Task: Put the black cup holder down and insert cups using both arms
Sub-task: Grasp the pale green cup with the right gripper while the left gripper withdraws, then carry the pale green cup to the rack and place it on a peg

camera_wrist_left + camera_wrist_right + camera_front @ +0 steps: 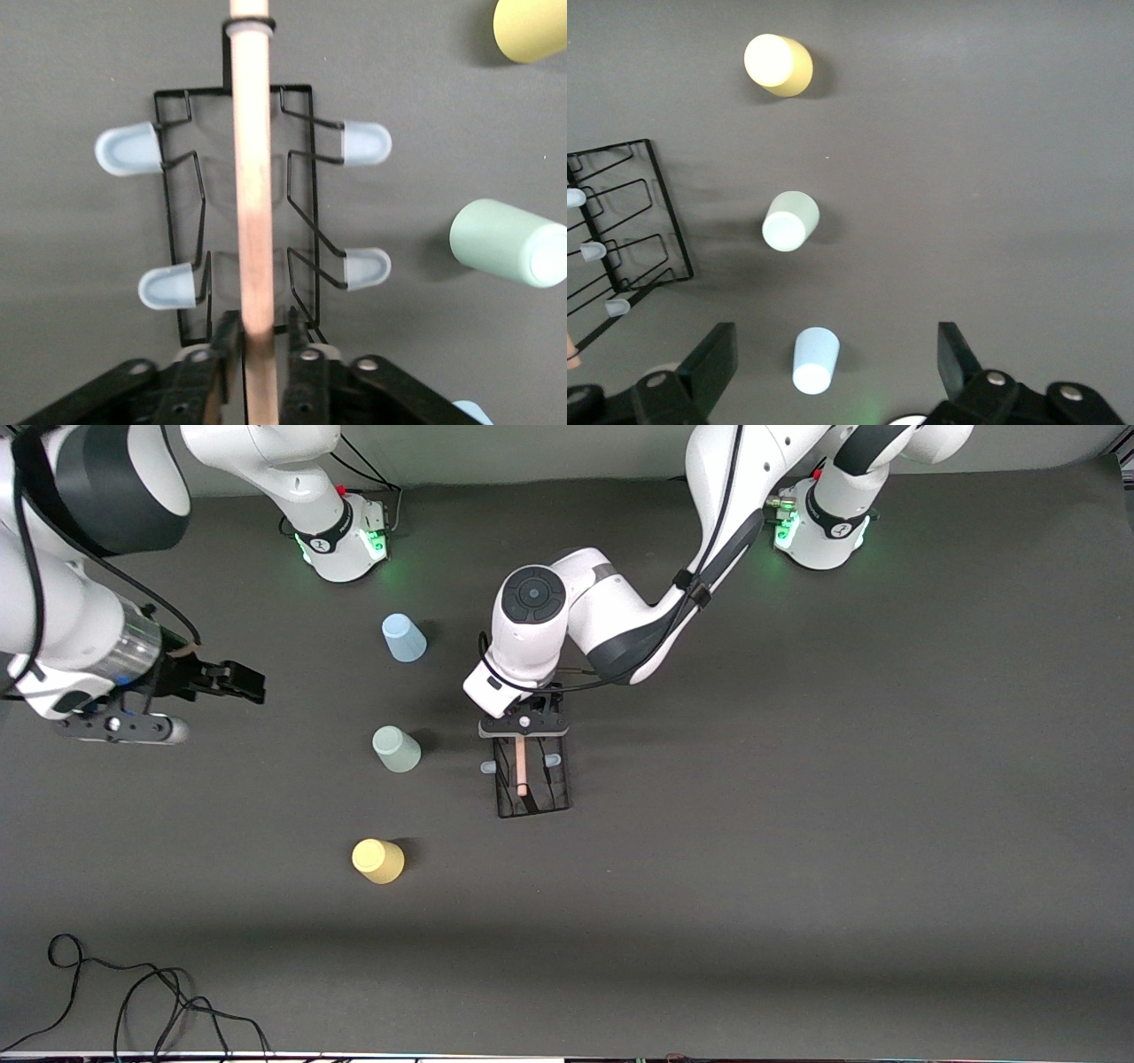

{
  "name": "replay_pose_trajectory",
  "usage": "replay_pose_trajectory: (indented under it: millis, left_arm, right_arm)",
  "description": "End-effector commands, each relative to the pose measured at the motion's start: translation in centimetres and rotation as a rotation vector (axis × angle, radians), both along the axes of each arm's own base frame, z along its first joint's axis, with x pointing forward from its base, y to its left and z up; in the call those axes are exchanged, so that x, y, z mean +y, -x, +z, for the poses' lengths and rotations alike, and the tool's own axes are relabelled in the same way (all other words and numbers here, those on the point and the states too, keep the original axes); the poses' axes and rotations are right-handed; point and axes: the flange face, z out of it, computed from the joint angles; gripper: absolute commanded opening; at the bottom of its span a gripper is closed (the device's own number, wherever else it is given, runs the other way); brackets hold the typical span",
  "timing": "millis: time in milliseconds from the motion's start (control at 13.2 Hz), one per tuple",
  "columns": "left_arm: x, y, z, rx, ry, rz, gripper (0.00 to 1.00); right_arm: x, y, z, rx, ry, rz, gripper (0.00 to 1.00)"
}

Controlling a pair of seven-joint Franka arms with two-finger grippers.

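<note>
The black cup holder (532,779) stands on the table's middle, its wooden rod (252,177) on top and blue-tipped pegs (128,148) out to both sides. My left gripper (524,731) is down over the holder's end nearest the bases, its jaws (263,332) slightly apart astride the rod, with a thin gap on one side. The light blue cup (404,638), grey-green cup (396,747) and yellow cup (378,860) stand in a row beside the holder, toward the right arm's end. My right gripper (252,684) hangs wide open and empty (835,354) above the table there.
A black cable (133,992) lies looped near the table's front edge at the right arm's end. The two green-lit bases (350,536) (819,527) stand along the table's back edge. Bare dark mat (797,824) lies toward the left arm's end.
</note>
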Motion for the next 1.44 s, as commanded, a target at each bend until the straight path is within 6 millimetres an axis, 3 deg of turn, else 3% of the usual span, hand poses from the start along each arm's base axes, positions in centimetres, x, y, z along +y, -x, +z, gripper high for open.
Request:
replay_pose_trajectory:
  millis: [0,76,151,302,453,529,680,831,982,1209,1360]
  left_arm:
    - [1.3,-2.1,2.9,-0.028,0.004,0.044,1.00]
    - [2.1,-2.6,4.0,-0.019,-0.002,0.056,1.00]
    - [2.9,-3.2,6.2,-0.018,-0.004,0.064,1.00]
    - [6.7,-5.5,10.5,0.011,-0.049,0.100,1.00]
    - [12.1,-7.1,15.1,0.037,-0.078,0.100,1.00]
    - [14.8,-7.3,17.1,0.072,-0.090,0.056,1.00]
    - [22.5,-9.1,20.4,0.121,-0.114,-0.056,1.00]
    - [30.7,-10.6,22.0,0.156,-0.113,-0.117,1.00]
    - [37.0,-10.4,23.0,0.174,-0.113,-0.117,1.00]
    - [41.9,-8.5,24.5,0.160,-0.137,-0.130,1.00]
    - [45.1,-7.2,24.5,0.160,-0.149,-0.137,1.00]
  right_arm:
    - [0.4,0.5,-3.3,-0.007,-0.073,-0.053,1.00]
    - [0.8,0.5,-5.1,-0.020,-0.106,-0.068,1.00]
    - [2.5,0.7,-7.0,-0.042,-0.118,-0.057,1.00]
    - [4.2,1.0,-11.5,-0.069,-0.112,-0.092,1.00]
    - [6.5,1.7,-15.9,-0.075,-0.105,-0.081,1.00]
    - [6.4,2.0,-18.3,-0.073,-0.098,-0.083,1.00]
    - [5.8,3.4,-22.5,-0.084,-0.090,-0.087,1.00]
    - [5.9,4.2,-25.6,-0.093,-0.083,-0.085,1.00]
    - [6.8,4.5,-27.8,-0.085,-0.077,-0.078,1.00]
    - [7.6,5.0,-31.2,-0.091,-0.070,-0.069,1.00]
    - [7.7,5.6,-33.0,-0.080,-0.063,-0.063,1.00]
